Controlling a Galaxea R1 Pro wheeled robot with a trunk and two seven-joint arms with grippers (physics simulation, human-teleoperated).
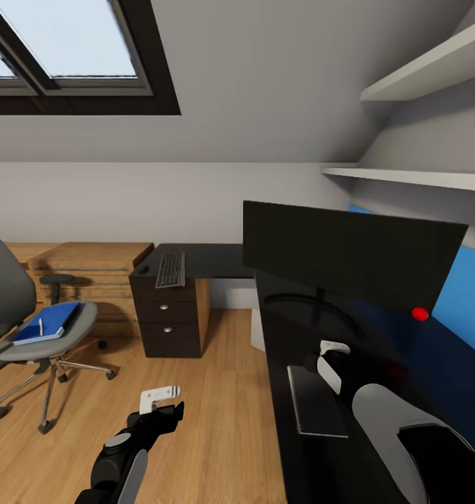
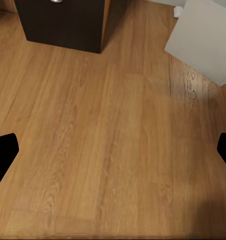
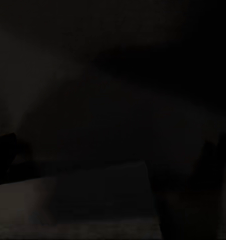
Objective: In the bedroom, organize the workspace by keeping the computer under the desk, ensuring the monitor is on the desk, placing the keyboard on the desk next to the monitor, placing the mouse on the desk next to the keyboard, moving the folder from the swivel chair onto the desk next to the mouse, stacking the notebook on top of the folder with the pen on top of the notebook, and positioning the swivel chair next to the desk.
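The monitor (image 1: pixel 349 259) stands on the glossy black desk (image 1: pixel 293 455) at the right. On the desk's far wing lie the keyboard (image 1: pixel 170 269) and the mouse (image 1: pixel 142 269). A dark grey notebook (image 1: pixel 316 409) lies flat in front of the monitor, and my right gripper (image 1: pixel 330 360) hovers open just above its far end. The swivel chair (image 1: pixel 13 294) stands at the left with the blue folder (image 1: pixel 52 322) and the white pen (image 1: pixel 40 326) on its seat. The computer (image 1: pixel 257 329) sits under the desk. My left gripper (image 1: pixel 162 402) hangs open over the wooden floor.
A dark drawer unit (image 1: pixel 169 318) carries the desk's far end. Low wooden shelving (image 1: pixel 90 269) stands against the back wall behind the chair. Wall shelves (image 1: pixel 412 175) hang above the monitor. The left wrist view looks down on floor (image 2: pixel 113 140), the drawer unit's base and the computer's corner (image 2: pixel 203 37).
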